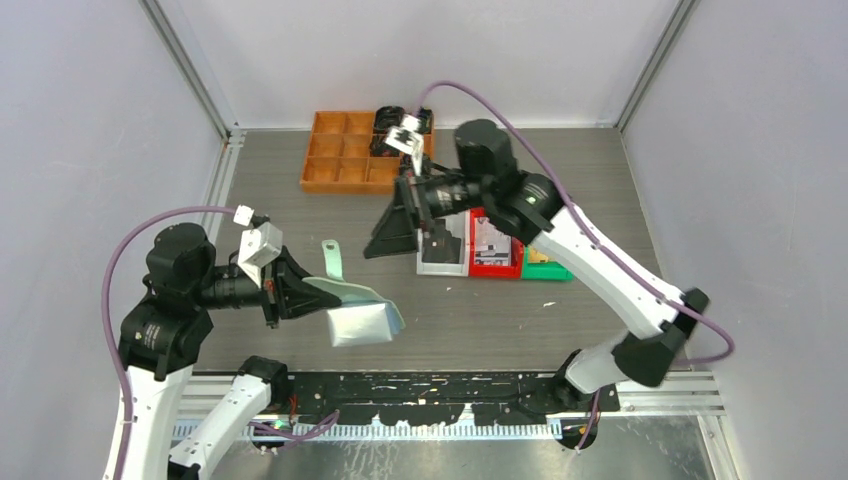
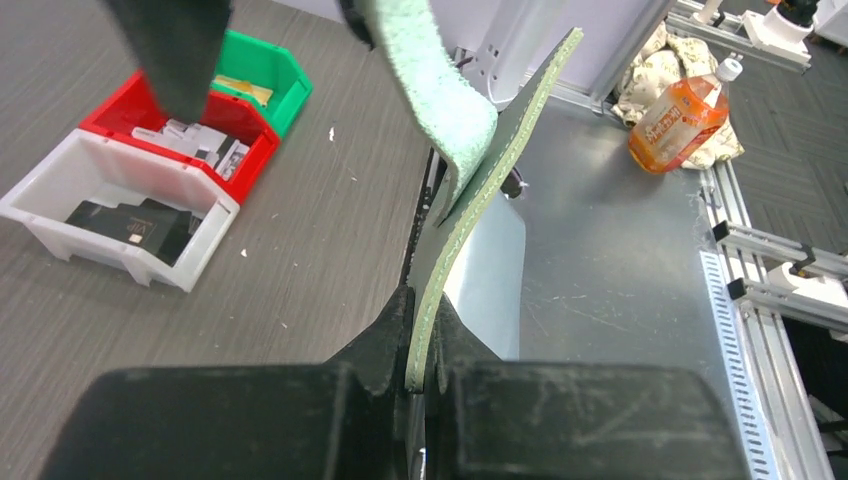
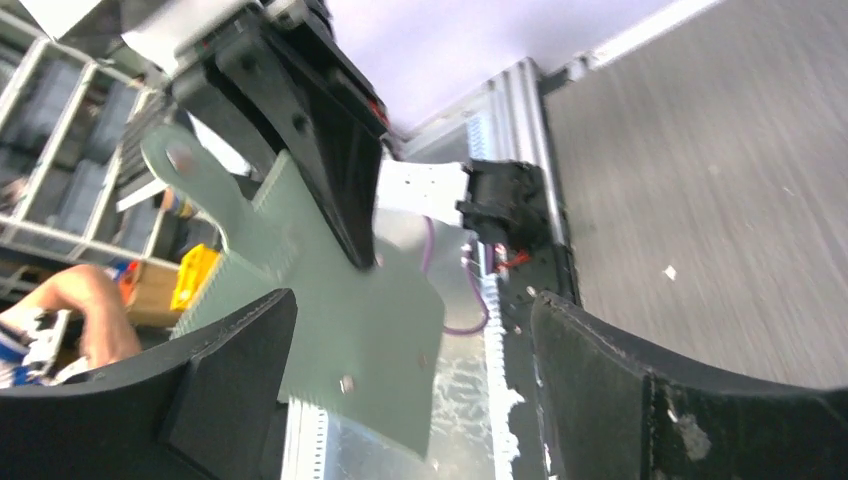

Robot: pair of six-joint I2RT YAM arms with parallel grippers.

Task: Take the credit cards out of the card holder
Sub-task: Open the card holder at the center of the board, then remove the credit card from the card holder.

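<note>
My left gripper [image 1: 310,297] is shut on one edge of the pale sage-green card holder [image 1: 362,318] and holds it open above the table. Its tab [image 1: 332,260] sticks up. In the left wrist view the jaws [image 2: 425,345] pinch the holder's stitched edge [image 2: 470,200]. My right gripper [image 1: 415,235] is open and empty, up to the left of the white bin and apart from the holder. In the right wrist view its fingers [image 3: 410,380] frame the holder [image 3: 340,310]. A dark card [image 2: 125,225] lies in the white bin, whitish cards [image 2: 195,140] in the red bin, a tan card [image 2: 243,90] in the green bin.
The white bin [image 1: 443,262], red bin [image 1: 495,268] and green bin [image 1: 548,270] stand side by side mid-table. An orange tray [image 1: 345,150] with black coiled items stands at the back. White walls close in the table on three sides.
</note>
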